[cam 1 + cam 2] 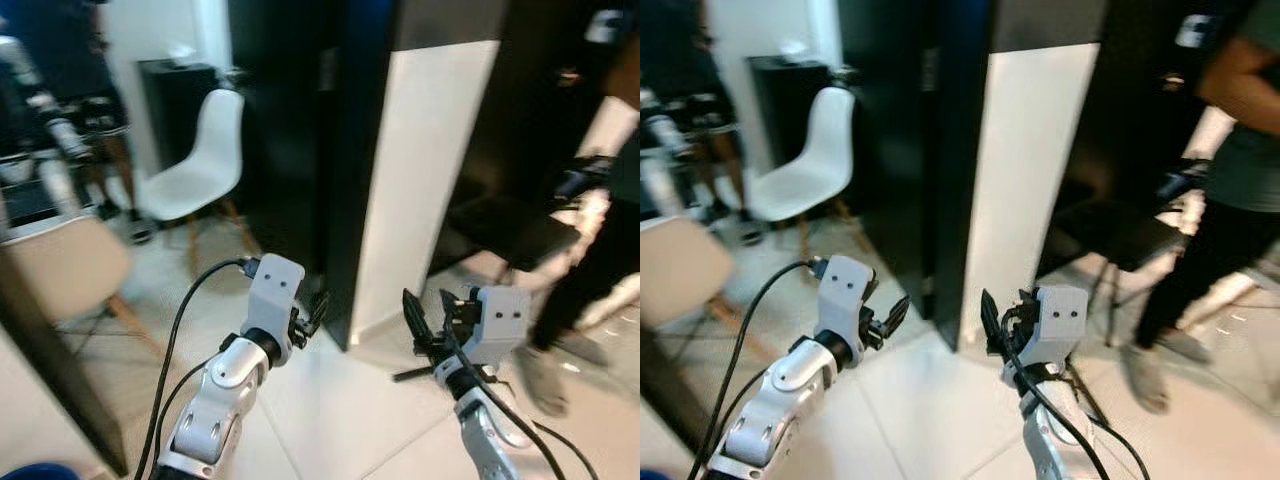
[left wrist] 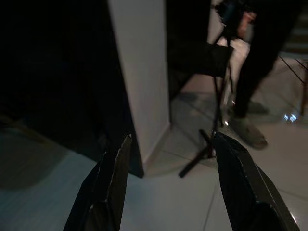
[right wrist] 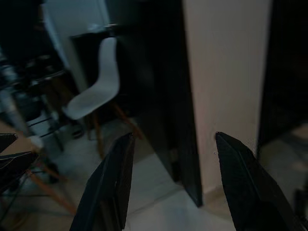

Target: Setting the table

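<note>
Tableware for setting the table is nowhere among what the head camera takes in, and no desk to lay it on can be picked out either; the robot looks to be walking through the room, so the step in hand reads as travel, either to fetch things or to reach the desk. Going from nine o'clock across: a beige chair (image 1: 62,268) sits at about nine, blurred, with a person's legs (image 1: 95,150) behind it at ten; a white chair (image 1: 200,160) on wooden legs stands at eleven before a dark cabinet (image 1: 175,100). Below, at seven, the left gripper (image 1: 312,318) is held up in front of the body, its jaws spread wide and holding nothing, as the left wrist view shows plainly. At twelve a pillar (image 1: 420,180), white on one face and black on the other, rises straight ahead from the pale tiled floor (image 1: 330,400). At five the right gripper (image 1: 430,325) is likewise raised, jaws spread and empty. At three a person in dark trousers (image 1: 600,260) stands beside a black tripod stand (image 2: 211,125). Only the rim of a round blue container can be made out, at the bottom left, so nothing can be said of contents. The next move likely calls for steering round the pillar without clipping it or the person, and finding the desk before either arm has work to do.
</note>
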Controlling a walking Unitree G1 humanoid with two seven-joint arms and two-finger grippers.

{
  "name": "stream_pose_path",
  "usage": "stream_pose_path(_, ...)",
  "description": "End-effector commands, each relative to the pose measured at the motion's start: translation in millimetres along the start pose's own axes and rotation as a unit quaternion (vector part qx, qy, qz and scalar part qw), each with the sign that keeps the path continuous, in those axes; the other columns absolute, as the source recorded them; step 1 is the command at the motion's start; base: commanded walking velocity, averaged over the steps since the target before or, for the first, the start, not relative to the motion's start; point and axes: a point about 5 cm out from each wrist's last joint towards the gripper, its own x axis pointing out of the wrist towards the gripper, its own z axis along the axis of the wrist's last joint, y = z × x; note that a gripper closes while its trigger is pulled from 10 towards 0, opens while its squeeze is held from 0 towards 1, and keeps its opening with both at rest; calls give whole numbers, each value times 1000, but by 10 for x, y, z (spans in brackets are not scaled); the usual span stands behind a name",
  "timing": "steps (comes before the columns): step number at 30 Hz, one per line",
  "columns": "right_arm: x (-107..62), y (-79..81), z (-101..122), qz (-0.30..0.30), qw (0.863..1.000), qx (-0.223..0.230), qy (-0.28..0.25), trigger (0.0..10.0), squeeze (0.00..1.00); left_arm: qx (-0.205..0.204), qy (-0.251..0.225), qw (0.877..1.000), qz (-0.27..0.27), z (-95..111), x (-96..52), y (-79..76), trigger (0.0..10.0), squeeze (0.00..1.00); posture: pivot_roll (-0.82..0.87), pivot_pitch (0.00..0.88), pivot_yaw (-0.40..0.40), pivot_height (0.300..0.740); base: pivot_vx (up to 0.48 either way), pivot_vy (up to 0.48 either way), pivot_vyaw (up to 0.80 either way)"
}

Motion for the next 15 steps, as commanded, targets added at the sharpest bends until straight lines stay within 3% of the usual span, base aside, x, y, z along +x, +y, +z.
stream_pose_path(1,-11,-2,-27,-2,1000,-1,6,10000,0,4,13,1000,2,-40,-14,17,10000,0,-59,5,103,740,0,0,-738)
stream_pose_path(15,-17,1,-29,-3,1000,1,7,10000,0,4,13,1000,1,-37,-17,13,10000,0,-57,10,101,740,0,0,-740)
